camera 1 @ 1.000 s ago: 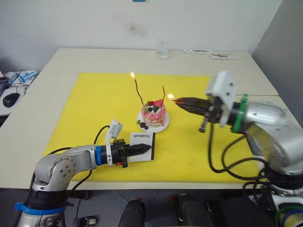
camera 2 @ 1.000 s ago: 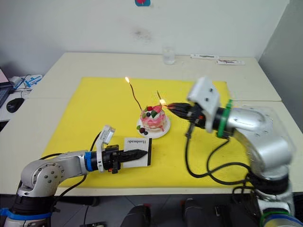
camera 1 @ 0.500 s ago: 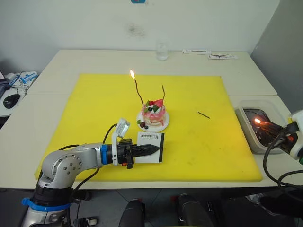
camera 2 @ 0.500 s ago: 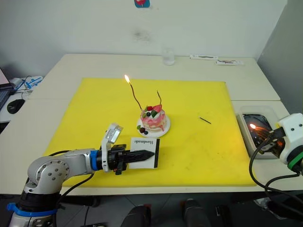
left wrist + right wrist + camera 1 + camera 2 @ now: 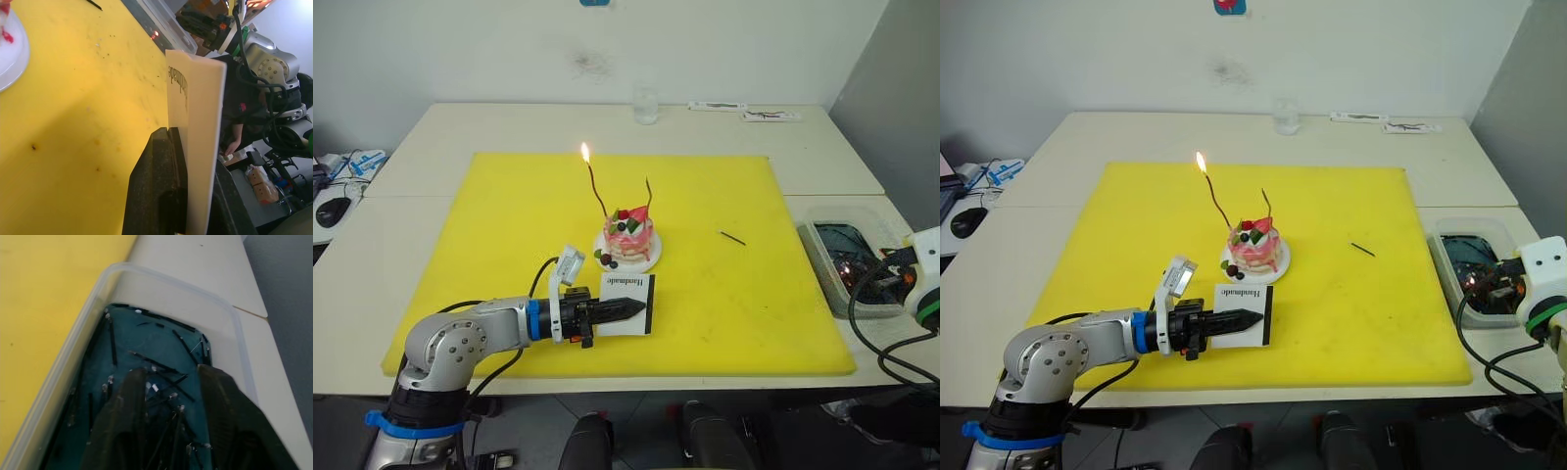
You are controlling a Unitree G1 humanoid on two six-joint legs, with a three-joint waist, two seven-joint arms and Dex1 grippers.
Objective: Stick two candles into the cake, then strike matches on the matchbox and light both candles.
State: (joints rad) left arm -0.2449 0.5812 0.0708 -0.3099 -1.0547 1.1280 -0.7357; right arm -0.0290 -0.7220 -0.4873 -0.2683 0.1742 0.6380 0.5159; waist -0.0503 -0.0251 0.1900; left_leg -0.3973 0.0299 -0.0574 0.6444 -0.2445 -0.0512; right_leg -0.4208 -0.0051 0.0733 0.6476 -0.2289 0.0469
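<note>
I'm seeing my left hand (image 5: 625, 310) gripping the matchbox (image 5: 627, 304) at the near middle of the yellow mat (image 5: 509, 255). At the right desk (image 5: 431, 137) edge my right hand (image 5: 171, 396) is hanging open over a clear tray (image 5: 161, 293) of spent matches. Farther in, the cake (image 5: 629, 237) is carrying two candles (image 5: 597, 191); the left is burning, the right is unlit. One match (image 5: 733, 238) is lying right of it.

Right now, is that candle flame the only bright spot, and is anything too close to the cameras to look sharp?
In the left eye view the flame glows pale yellow on one candle, under even room light. In the left wrist view the matchbox looms close and soft-edged. In the right wrist view the fingers are blurred over the tray.
</note>
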